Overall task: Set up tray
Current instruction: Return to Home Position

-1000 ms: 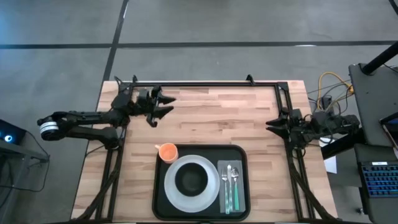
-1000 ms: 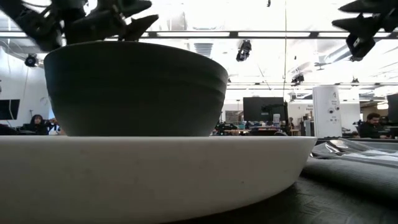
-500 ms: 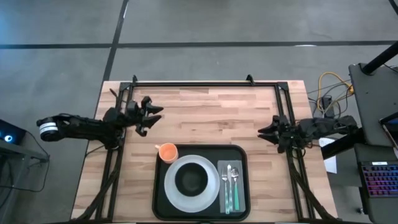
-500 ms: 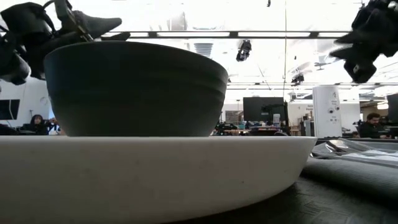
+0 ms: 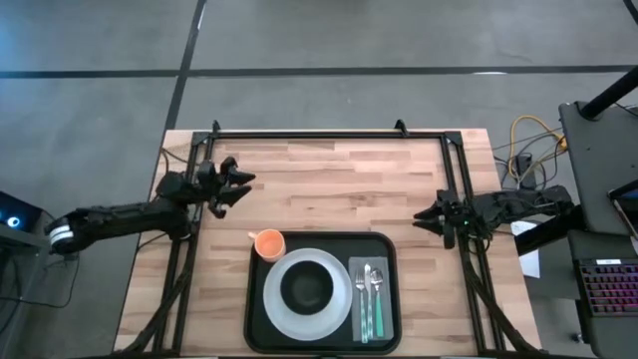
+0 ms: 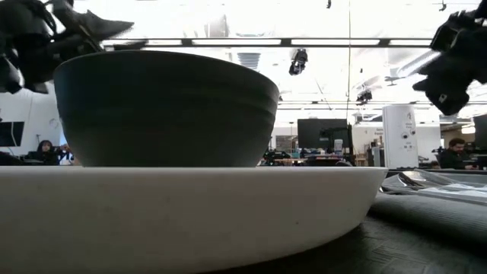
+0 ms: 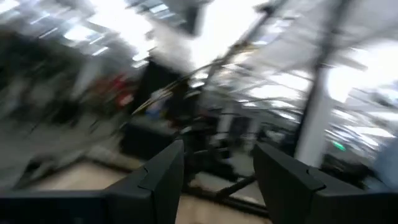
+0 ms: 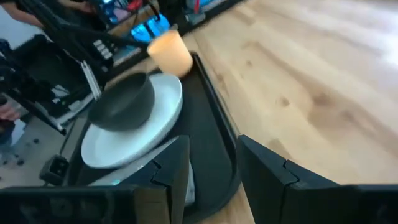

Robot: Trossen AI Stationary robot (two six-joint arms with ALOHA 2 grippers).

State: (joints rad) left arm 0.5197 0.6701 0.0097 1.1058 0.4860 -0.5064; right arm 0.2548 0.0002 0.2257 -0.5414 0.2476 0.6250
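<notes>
The tray (image 5: 324,239) lies centred along the lower edge of the table (image 5: 329,189) in the high view, long axis left to right. I see the right gripper (image 5: 421,213) near its far right corner and the left gripper (image 5: 235,189) farther off. Both have fingers spread and hold nothing.

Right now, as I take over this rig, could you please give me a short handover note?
Left claw: open, empty, above the table near its left edge, clear of the tray.
Right claw: open, empty, above the right edge.
Black tray holds the white plate with the dark bowl on it. The orange cup is at the tray's corner on the left claw's side. The grey napkin lies beside the plate and carries the green-handled cutlery.
Done: the tray looks fully set.
Left: probably only homing both claws.
</notes>
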